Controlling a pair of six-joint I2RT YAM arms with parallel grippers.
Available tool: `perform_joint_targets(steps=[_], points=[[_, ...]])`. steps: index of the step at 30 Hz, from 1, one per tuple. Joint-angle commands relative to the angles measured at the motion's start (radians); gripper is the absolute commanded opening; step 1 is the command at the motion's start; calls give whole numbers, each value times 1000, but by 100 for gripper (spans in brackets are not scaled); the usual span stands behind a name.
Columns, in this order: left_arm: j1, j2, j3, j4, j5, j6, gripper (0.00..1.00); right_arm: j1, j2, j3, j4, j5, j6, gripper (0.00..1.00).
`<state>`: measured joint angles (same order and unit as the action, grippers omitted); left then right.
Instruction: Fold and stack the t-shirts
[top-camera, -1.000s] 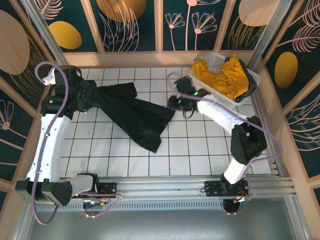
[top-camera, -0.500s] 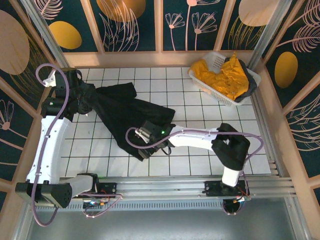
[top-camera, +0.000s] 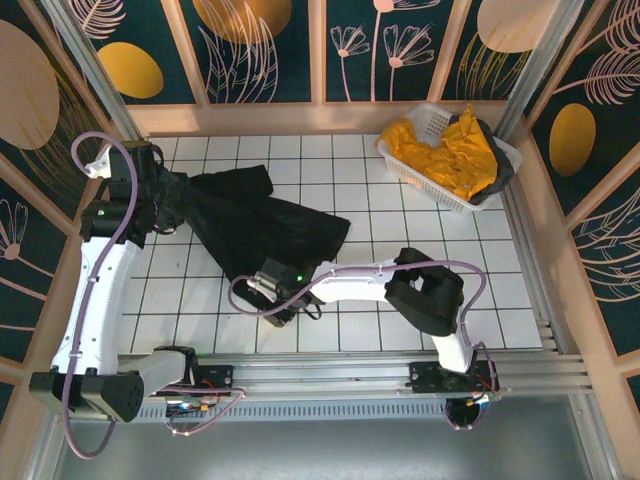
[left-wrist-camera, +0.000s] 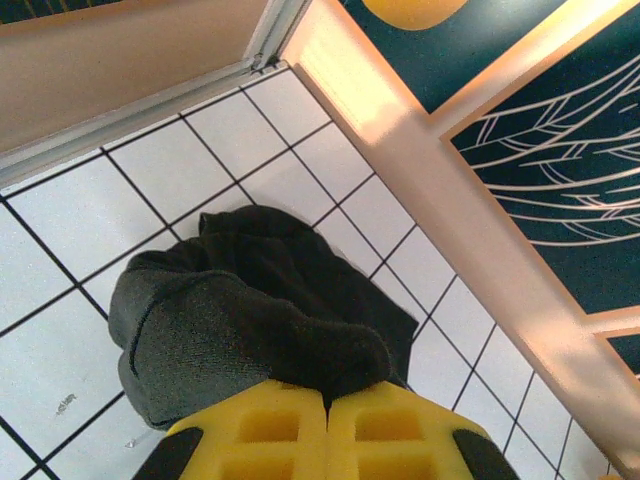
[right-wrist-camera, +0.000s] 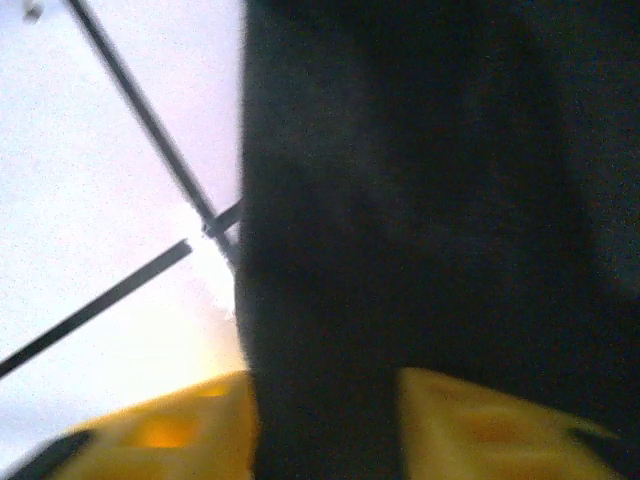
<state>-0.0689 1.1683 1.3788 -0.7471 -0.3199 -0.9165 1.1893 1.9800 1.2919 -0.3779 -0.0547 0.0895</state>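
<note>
Well to the left of the white basket (top-camera: 432, 122), on the tiled table (top-camera: 400, 210), we see the black t-shirt (top-camera: 265, 225) lying partly spread, with many folds. Its end farthest from the basket is gathered into a narrow bunch, and this bunch goes into the left gripper (top-camera: 163, 190). On the left wrist view the left gripper (left-wrist-camera: 327, 400) has its yellow fingers (left-wrist-camera: 270, 430) pressed together. The black t-shirt (left-wrist-camera: 250, 320) comes out from between their tips as a thick roll, so we say that they pinch the fabric.

The right gripper (top-camera: 268, 290) is at the shirt's corner that lies far left of the basket and nearer to the arm bases. On the right wrist view the right gripper (right-wrist-camera: 325, 400) has a fold of the black t-shirt (right-wrist-camera: 420, 200) between its two fingers (right-wrist-camera: 190, 425). The fingers are still apart, so they do not pinch it yet. This picture is blurred.

Inside the basket lie the mustard-yellow t-shirts (top-camera: 440, 155), crumpled in a heap, and a dark cloth (top-camera: 497, 165) hangs at the basket's right side.
</note>
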Motion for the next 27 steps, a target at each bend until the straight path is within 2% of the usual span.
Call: perform_joint_targets(steps=[1, 2, 3, 10, 17, 20, 22, 25, 27], points=[[8, -13, -12, -2, -6, 28, 0, -75, 9, -19, -31, 99, 102, 9], [9, -7, -11, 0, 1, 31, 0, -107, -16, -24, -37, 128, 125, 1], [9, 1, -8, 3, 10, 34, 0, -149, -53, -27, -45, 154, 147, 0], [16, 111, 90, 32, 88, 62, 0, -467, -311, 103, -71, 158, 179, 0], [27, 210, 261, 64, 156, 116, 0, -694, -392, 351, -74, 116, 196, 0], [27, 224, 278, 106, 291, 148, 0, -756, -411, 403, -79, 125, 225, 0], [27, 217, 238, 137, 430, 160, 0, -785, -441, 390, -79, 139, 247, 0], [23, 165, 75, 238, 701, 134, 0, -829, -478, 330, -94, 127, 269, 0], [-2, 112, -73, 315, 841, 96, 0, -853, -510, 262, -96, 131, 278, 0]])
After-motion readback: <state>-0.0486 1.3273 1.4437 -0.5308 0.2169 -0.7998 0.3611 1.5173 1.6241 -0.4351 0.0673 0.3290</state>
